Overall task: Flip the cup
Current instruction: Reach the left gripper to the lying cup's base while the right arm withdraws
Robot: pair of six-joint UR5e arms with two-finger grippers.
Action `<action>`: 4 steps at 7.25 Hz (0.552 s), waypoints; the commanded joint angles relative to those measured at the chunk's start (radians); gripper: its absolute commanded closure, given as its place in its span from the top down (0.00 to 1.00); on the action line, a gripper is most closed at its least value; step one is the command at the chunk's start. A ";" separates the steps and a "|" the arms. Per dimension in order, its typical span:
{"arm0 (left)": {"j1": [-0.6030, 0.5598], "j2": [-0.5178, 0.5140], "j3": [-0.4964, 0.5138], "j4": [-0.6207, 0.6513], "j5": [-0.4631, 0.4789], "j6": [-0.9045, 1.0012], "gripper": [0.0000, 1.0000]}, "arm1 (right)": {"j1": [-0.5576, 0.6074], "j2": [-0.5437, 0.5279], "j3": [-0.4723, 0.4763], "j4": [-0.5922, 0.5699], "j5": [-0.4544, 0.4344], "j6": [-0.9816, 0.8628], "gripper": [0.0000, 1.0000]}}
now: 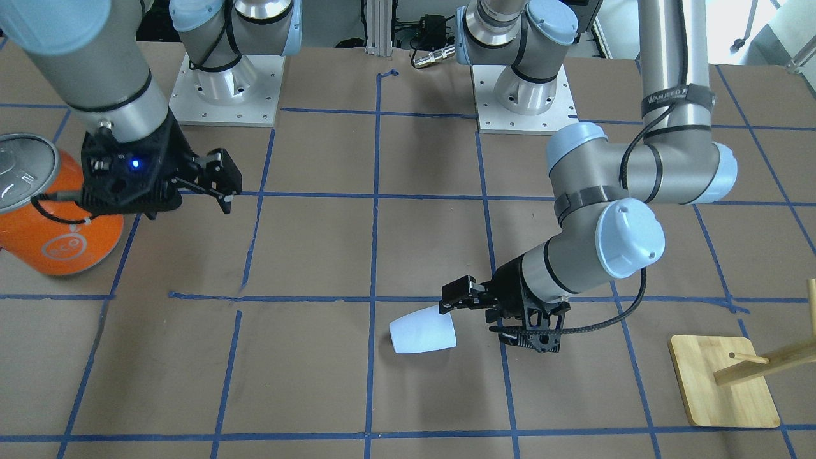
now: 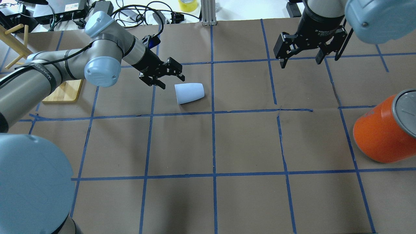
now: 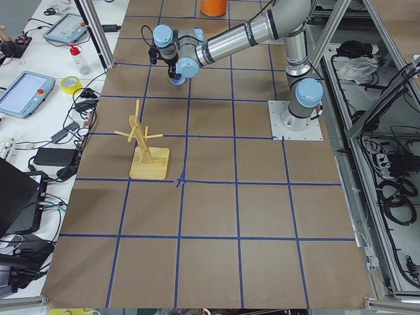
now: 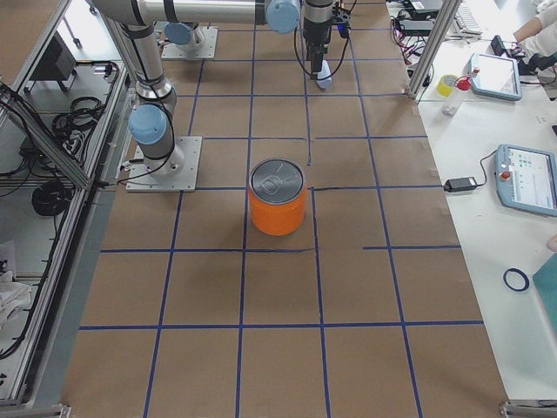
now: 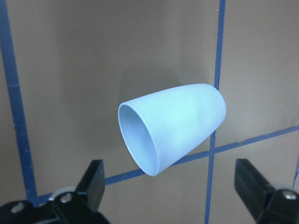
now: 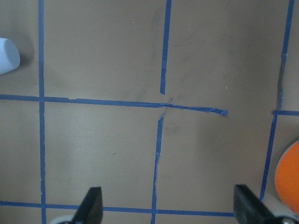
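Cup (image 2: 189,93) lies on its side, rim facing the left tool (image 2: 172,82), spread wide just beside it.

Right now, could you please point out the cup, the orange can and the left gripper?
cup (image 2: 189,93): overhead exterior view, its side wall.
orange can (image 2: 373,136): overhead exterior view, orange side.
left gripper (image 2: 173,83): overhead exterior view, midway between fingertips.

A: Bench (image 2: 247,143) surface?
B: Brown paper, laid flat. Gridded in blue tape (image 2: 213,143), torn and lifted in spots.
A: Surrounds?
B: Aluminium frame post (image 2: 208,11) at the far edge. White side table (image 4: 487,261) on the operators' side, carrying teach pendants (image 4: 529,178), a yellow tape roll (image 2: 187,4) and loose cables (image 3: 86,104).
A: Light?
B: Even, from overhead. Soft shadows on the paper.
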 commanded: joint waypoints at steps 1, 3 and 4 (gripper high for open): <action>0.000 -0.056 -0.011 0.005 -0.082 0.007 0.92 | -0.016 0.015 0.001 0.014 -0.012 0.026 1.00; 0.000 -0.070 -0.009 0.000 -0.249 -0.010 0.11 | -0.021 -0.005 -0.002 0.018 -0.013 0.029 1.00; 0.000 -0.067 -0.006 0.000 -0.321 -0.017 0.00 | -0.019 -0.043 0.006 0.023 -0.003 0.026 1.00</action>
